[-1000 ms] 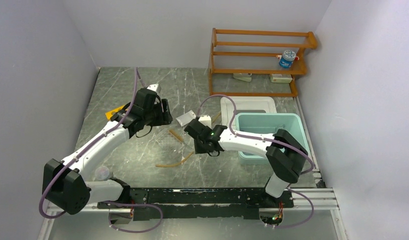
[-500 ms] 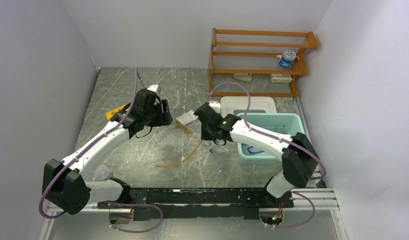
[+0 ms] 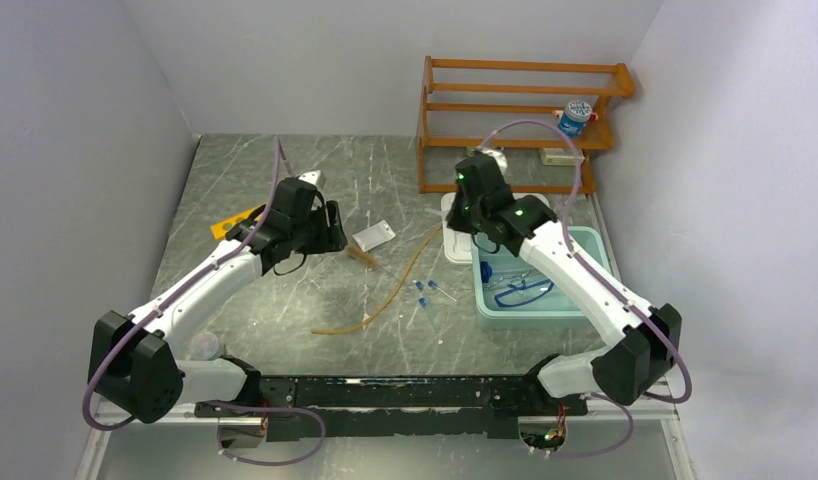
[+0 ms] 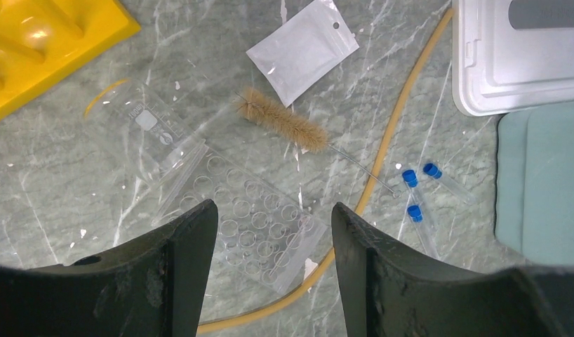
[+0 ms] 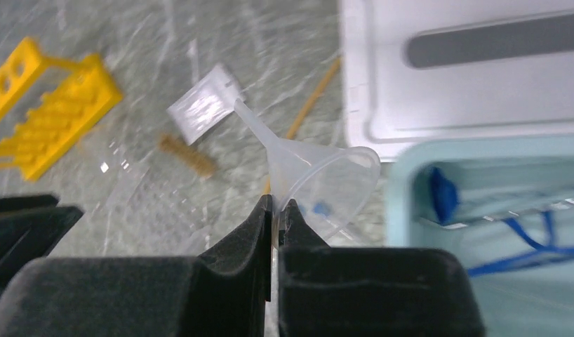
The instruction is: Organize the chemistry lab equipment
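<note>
Over grey marble table [image 3: 285,290] we see the right gripper [image 5: 276,207] clamped tight on the clear funnel [image 5: 319,175] by its rim, stem pointing upper left, teal tub [image 5: 400,203] lower right in its view. Left gripper [image 4: 272,210], jaws spread and empty, hangs above the clear tray [image 4: 228,189].

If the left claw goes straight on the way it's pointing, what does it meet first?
Probably the clear tray, which lies right ahead of the open left claw; depth is unclear.
</note>
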You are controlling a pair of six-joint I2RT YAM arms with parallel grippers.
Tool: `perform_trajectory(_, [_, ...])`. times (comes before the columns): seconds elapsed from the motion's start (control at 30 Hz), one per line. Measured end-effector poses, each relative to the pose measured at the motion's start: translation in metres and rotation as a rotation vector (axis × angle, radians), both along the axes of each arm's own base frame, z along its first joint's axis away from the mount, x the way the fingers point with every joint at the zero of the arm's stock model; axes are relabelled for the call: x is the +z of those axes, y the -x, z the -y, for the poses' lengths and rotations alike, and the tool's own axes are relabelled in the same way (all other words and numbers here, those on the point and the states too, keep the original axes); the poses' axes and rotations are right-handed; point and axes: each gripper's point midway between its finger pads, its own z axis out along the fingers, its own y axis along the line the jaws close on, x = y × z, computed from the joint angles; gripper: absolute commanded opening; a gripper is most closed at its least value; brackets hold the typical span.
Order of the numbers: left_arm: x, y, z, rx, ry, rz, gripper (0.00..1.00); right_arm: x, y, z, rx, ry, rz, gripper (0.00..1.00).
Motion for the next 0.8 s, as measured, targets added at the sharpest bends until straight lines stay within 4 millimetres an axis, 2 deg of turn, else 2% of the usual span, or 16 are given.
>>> perform_trajectory(0.13, [-0.002,0.000,0.003,-0.012,0.008,-0.009,0.65,0.011,-0.001,0.051,-0.189,0.060,0.010,0.00])
perform_trajectory(0.2, [-0.003,0.000,0.005,-0.018,0.012,-0.013,0.65,0.020,0.009,0.078,-0.289,0.084,0.028,0.00])
perform_trajectory(0.3, [-0.005,-0.001,0.007,-0.025,0.016,-0.017,0.65,0.033,0.030,0.105,-0.380,0.095,0.060,0.00])
perform_trajectory(0.43, [-0.008,-0.001,0.009,-0.033,0.019,-0.026,0.64,0.033,0.054,0.131,-0.455,0.123,0.061,0.00])
perform_trajectory(0.53, [-0.010,-0.002,0.011,-0.040,0.024,-0.032,0.64,0.010,0.069,0.140,-0.441,0.176,0.006,0.00])
perform_trajectory(0.7, [-0.014,-0.002,0.015,-0.055,0.033,-0.046,0.64,-0.064,0.098,0.143,-0.303,0.291,-0.201,0.00])
perform_trajectory(0.8, [-0.016,-0.001,0.017,-0.061,0.036,-0.054,0.64,-0.086,0.111,0.139,-0.202,0.298,-0.292,0.00])
